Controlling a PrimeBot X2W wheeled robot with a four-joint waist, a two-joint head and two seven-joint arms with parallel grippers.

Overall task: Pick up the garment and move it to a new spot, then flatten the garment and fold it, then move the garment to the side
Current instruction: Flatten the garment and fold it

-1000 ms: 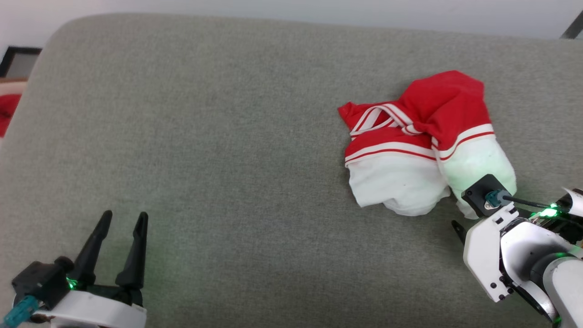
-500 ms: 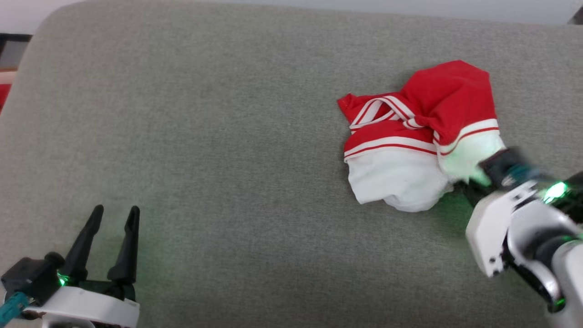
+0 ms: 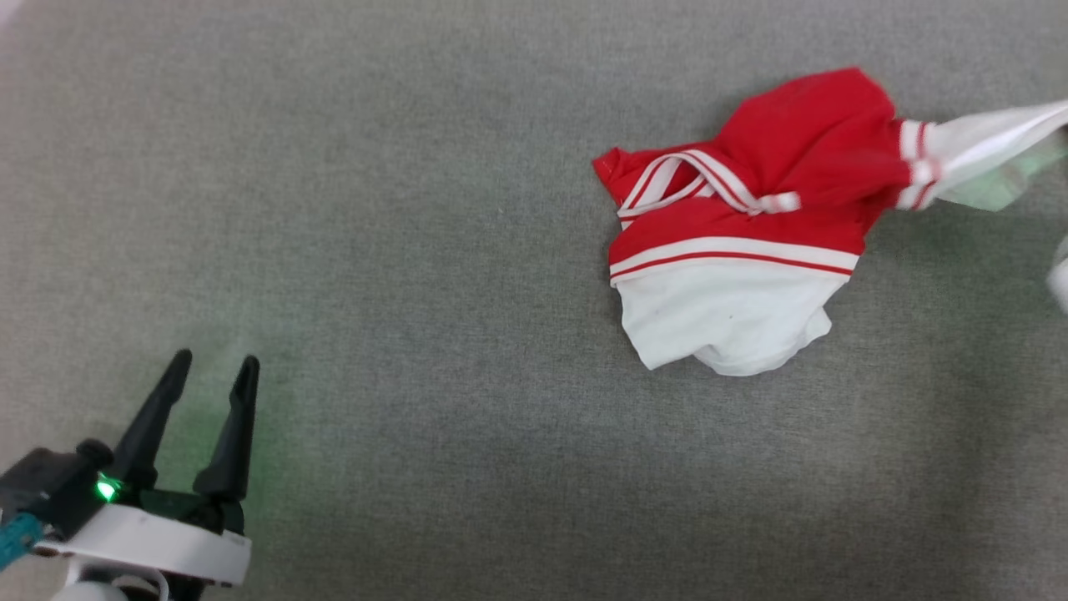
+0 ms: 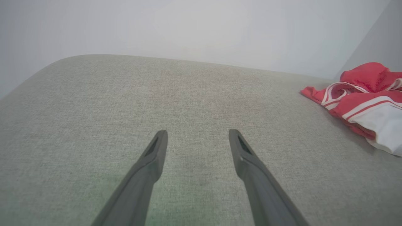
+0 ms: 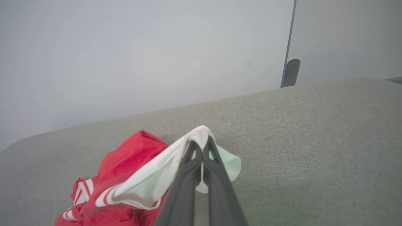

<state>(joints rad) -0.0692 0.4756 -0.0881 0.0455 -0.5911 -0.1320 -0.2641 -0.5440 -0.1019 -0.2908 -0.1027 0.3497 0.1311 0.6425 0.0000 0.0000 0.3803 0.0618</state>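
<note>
On grey fabric surface, leaves garment bunched at far right, red body crumpled, near white sleeve lying slack. Has dragged other white sleeve out rightward since a second ago: now stretched taut, raised off surface, no longer tucked beside its twin. Pinches that sleeve in right tool, fingers pressed together on cloth. Keeps left tool at near left, spread apart, holding nothing. Suggests pickup begun; relocating, flattening, folding all pending.

garment sleeve cropped at right edge, blurred
</note>
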